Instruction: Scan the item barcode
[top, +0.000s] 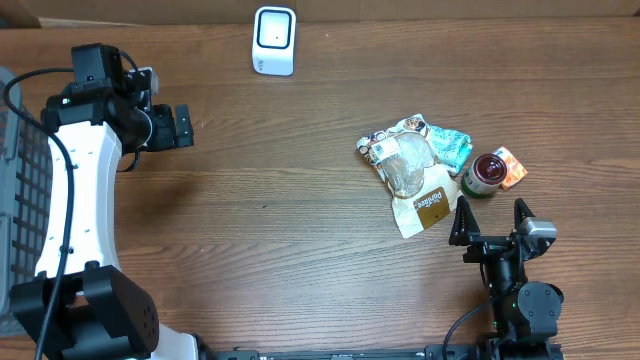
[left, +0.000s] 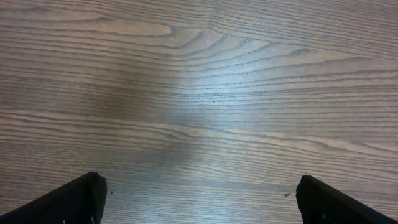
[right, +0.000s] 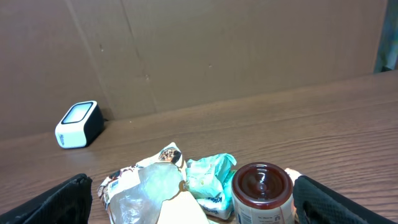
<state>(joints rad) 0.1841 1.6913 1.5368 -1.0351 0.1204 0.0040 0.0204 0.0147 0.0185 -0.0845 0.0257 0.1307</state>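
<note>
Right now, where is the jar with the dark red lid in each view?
Overhead: the jar stands right of centre, at mid-height.
Left wrist: not in it.
Right wrist: the jar is at the bottom edge, right of centre.
Shared landmark: the teal packet, close beside the jar in both views.

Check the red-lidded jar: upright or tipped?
Upright. The jar stands with its lid on top in the right wrist view; overhead sees the lid face-on.

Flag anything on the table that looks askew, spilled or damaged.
Only the items: crumpled pouches lie heaped and overlapping, a teal packet among them, with the red-lidded jar right beside the heap. Nothing looks spilled. The white scanner stands upright at the far edge.
</note>
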